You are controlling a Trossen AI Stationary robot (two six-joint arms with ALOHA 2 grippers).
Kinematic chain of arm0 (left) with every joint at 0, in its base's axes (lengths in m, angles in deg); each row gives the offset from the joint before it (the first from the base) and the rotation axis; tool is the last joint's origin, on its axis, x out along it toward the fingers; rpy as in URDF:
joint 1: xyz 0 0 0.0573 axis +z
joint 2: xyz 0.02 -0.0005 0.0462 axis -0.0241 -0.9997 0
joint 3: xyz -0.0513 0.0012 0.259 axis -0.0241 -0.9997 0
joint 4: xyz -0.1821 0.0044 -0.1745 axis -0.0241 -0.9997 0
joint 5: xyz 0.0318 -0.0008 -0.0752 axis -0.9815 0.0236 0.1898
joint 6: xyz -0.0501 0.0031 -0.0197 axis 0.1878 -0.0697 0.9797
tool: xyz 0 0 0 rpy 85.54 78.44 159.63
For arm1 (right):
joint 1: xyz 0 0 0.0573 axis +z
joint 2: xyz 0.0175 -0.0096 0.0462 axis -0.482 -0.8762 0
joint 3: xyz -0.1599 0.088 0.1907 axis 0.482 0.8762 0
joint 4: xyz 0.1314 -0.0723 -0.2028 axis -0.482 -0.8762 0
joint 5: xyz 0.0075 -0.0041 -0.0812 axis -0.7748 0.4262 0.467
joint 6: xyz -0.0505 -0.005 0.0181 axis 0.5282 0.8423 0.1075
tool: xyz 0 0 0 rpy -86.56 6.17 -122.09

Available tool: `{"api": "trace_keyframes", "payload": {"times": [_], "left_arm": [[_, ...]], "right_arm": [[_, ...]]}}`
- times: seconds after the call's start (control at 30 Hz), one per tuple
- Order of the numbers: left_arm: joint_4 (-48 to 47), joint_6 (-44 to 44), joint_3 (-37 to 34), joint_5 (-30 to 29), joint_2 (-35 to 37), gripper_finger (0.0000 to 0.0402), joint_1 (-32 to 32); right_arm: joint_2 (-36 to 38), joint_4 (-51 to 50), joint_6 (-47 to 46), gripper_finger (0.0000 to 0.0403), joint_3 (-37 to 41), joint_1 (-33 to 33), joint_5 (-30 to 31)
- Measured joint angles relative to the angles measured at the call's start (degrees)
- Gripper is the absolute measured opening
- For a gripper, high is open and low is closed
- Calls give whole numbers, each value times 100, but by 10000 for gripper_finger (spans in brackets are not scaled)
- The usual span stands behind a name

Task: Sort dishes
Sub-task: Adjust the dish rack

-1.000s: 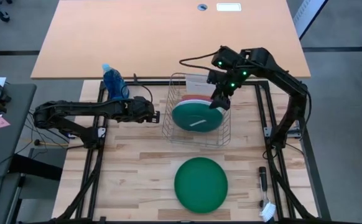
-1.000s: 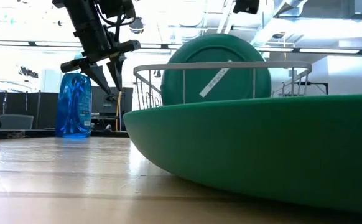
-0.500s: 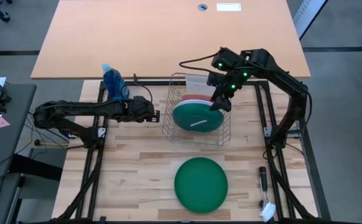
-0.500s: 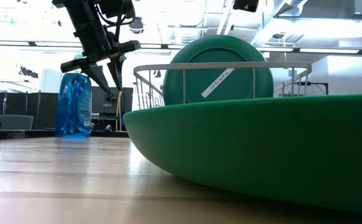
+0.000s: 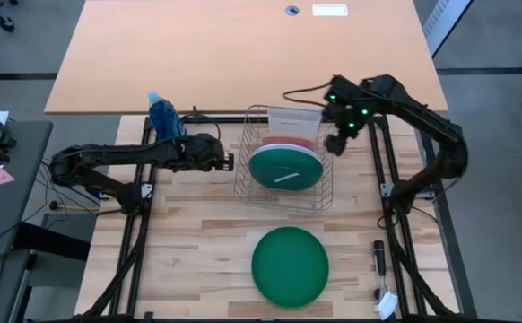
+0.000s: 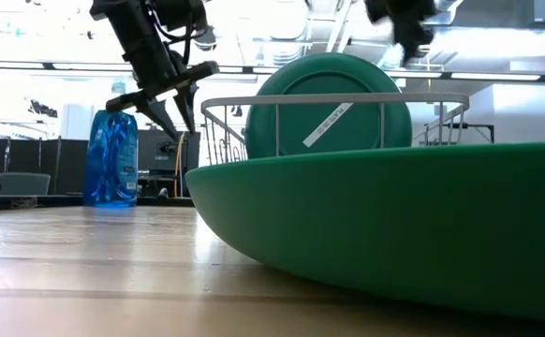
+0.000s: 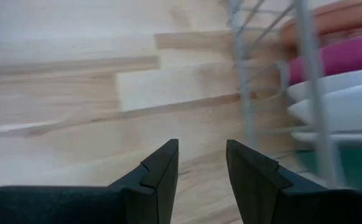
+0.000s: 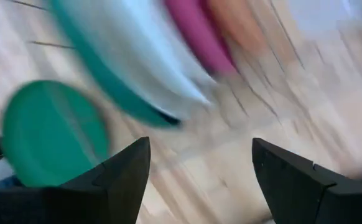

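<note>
A dark green plate (image 5: 283, 169) stands on edge at the near end of the wire rack (image 5: 243, 184). Behind it stand white plates (image 7: 336, 87), a magenta one (image 7: 349, 56) and an orange one (image 7: 336, 18). A second green plate (image 5: 290, 266) lies flat on the table toward its near edge, filling the foreground of the low view (image 6: 394, 234). My right gripper (image 5: 337, 144) hangs open just off the rack's far right corner, holding nothing. My left gripper (image 5: 228, 162) hovers open beside the rack's left wall, above the table.
A blue spray bottle (image 5: 164, 118) stands at the table's far left, behind my left arm. A dark-handled tool (image 5: 379, 256) lies along the right edge. Bare wood spreads to the left and right of the flat green plate.
My right gripper has drawn away from the standing green plate's upper right rim, going toward the table's right edge and clear of the rack. That plate shifted slightly to the right in the rack and then stayed. My left gripper has edged toward the rack.
</note>
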Motion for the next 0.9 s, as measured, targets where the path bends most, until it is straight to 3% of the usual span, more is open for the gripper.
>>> {"api": "trace_keyframes", "payload": {"times": [0.27,0.53,0.9], "left_arm": [[508,-42,9,219,9,130,39],[745,-242,9,279,0,130,90],[826,134,9,401,0,130,258]], "right_arm": [[1404,582,-866,281,2686,-1210,-29],[2209,2653,-1840,270,4597,-1285,-693],[1826,3835,-2211,151,4964,-1151,-838]]}}
